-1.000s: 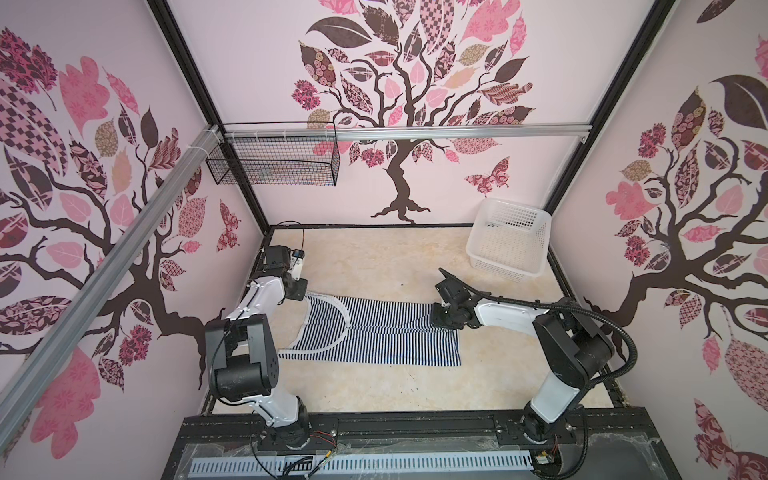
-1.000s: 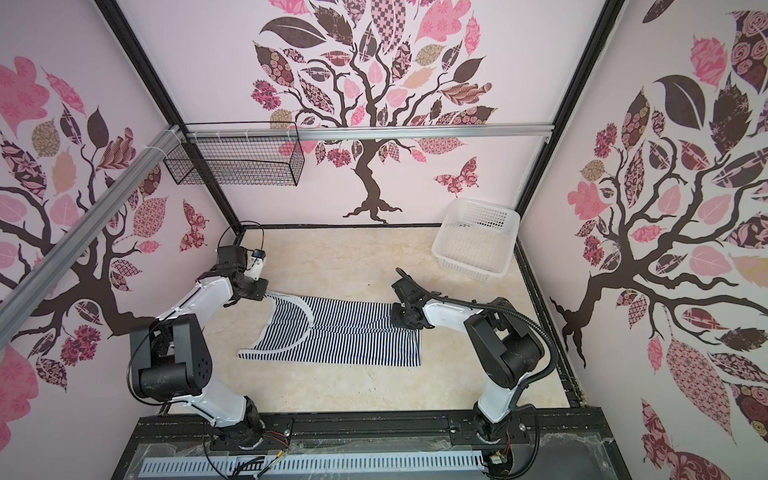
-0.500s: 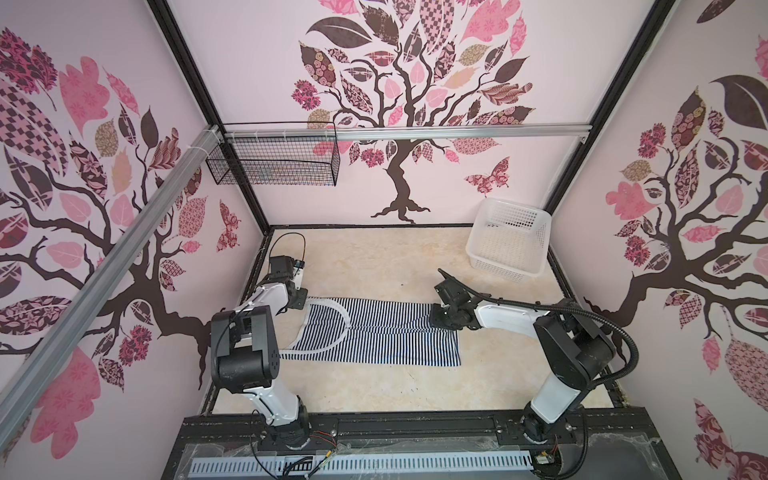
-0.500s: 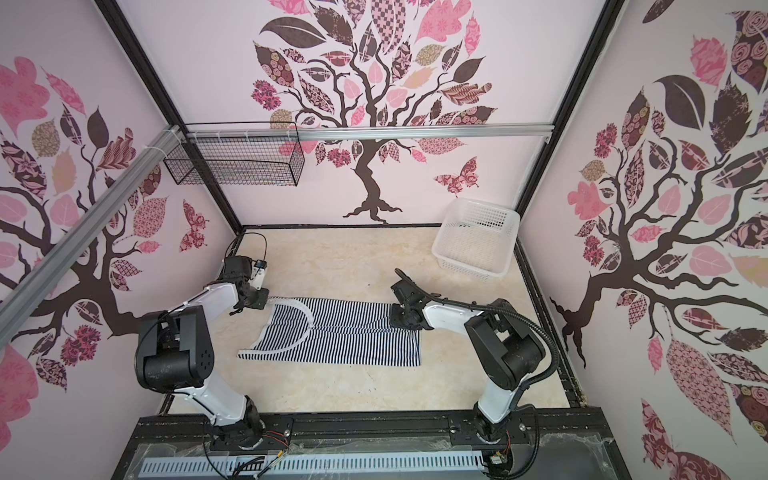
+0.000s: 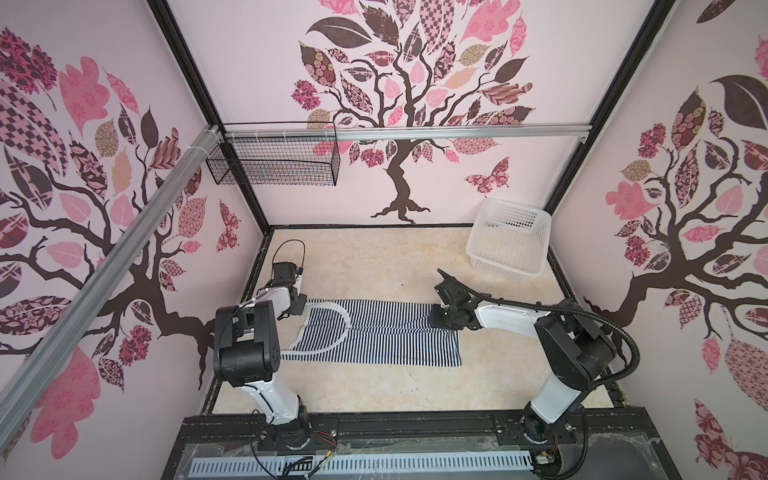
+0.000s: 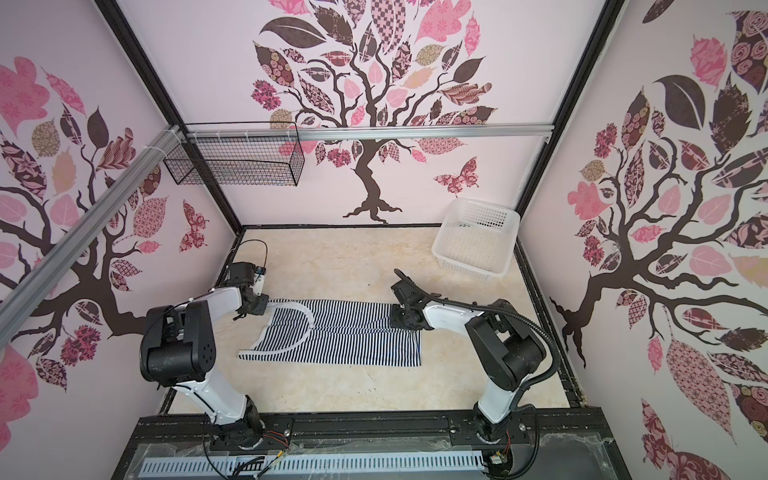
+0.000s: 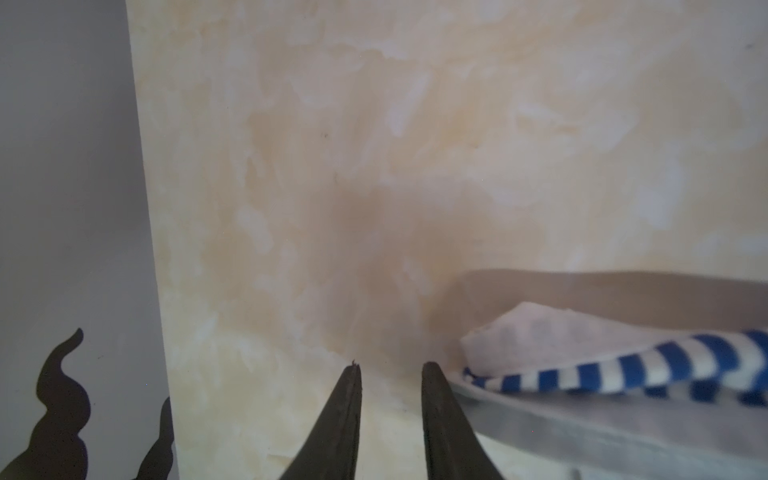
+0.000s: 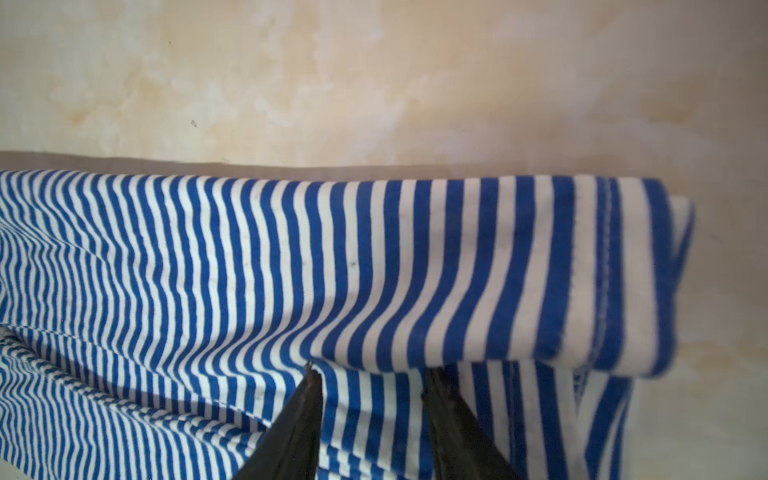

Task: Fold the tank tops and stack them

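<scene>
1. Tank top front and centre: navy-and-white stripes, lying flat across the middle of the beige mottled tabletop in both top views. Its white-trimmed neckline and straps lie toward the left arm and its hem toward the right arm.
2. Its far long edge is turned over onto the body. Up close in the right wrist view, the tank top shows that folded edge lying on the lower layer.
3. Left gripper sits low at the strap end. In the left wrist view the left gripper has its two dark fingers spread, with only tabletop between them. The tank top, white strap end and all, lies just beside one finger, not between the two.
4. Right gripper is down at the hem's far corner. The right wrist view has the right gripper with fingers parted and tips right at the folded edge. Striped cloth shows through the gap, and nothing is pinched that I can see.
5. White perforated plastic basket stands upright in the far right corner, well apart from the tank top. Only its own holed floor is on show inside.
6. Black wire basket hangs from the aluminium rail at the back left, above the table. Through the mesh I see nothing in it.
</scene>
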